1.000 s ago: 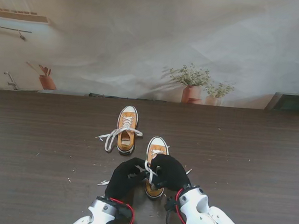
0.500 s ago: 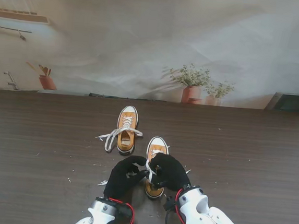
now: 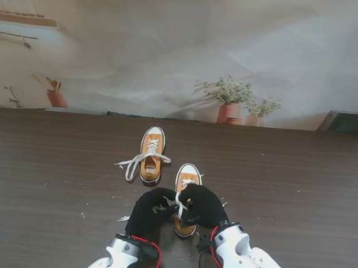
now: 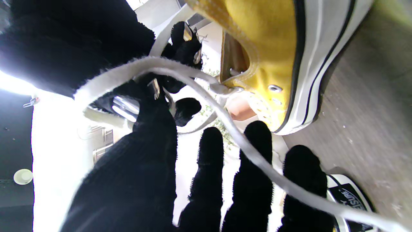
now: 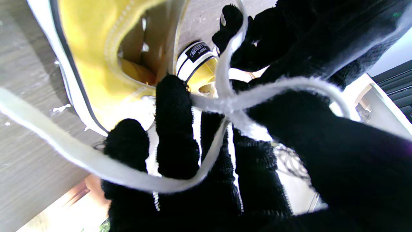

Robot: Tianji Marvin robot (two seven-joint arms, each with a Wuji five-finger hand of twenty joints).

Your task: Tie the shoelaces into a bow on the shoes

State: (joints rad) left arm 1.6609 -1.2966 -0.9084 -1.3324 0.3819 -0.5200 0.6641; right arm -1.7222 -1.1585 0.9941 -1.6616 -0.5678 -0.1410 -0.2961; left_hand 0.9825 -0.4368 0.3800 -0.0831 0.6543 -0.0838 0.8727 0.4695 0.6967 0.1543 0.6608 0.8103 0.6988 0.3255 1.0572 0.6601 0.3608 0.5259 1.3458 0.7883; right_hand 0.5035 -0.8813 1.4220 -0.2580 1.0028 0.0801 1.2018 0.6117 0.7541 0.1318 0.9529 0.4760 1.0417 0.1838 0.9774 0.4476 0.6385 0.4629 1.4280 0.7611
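Observation:
Two yellow sneakers with white soles stand on the dark wood table [image 3: 49,179]. The far shoe [image 3: 152,155] has its laces [image 3: 134,163] tied in a bow. Both black-gloved hands meet over the near shoe [image 3: 188,174], hiding part of its middle. My left hand [image 3: 150,211] and right hand [image 3: 203,205] each hold a strand of the white shoelace [image 3: 178,203], which rises between them. In the left wrist view the shoelace [image 4: 244,145] runs from an eyelet of the near shoe [image 4: 273,54] across my fingers [image 4: 209,174]. In the right wrist view crossed strands of the shoelace [image 5: 230,104] lie against my fingers [image 5: 175,135].
Small white scraps [image 3: 124,218] lie on the table around the shoes. Potted plants [image 3: 231,101] stand beyond the table's far edge, against a pale backdrop. A dark box [image 3: 352,123] sits at the far right.
Both hands have stayed over the near shoe. The lace strand between them has shifted slightly and now stands a little more upright.

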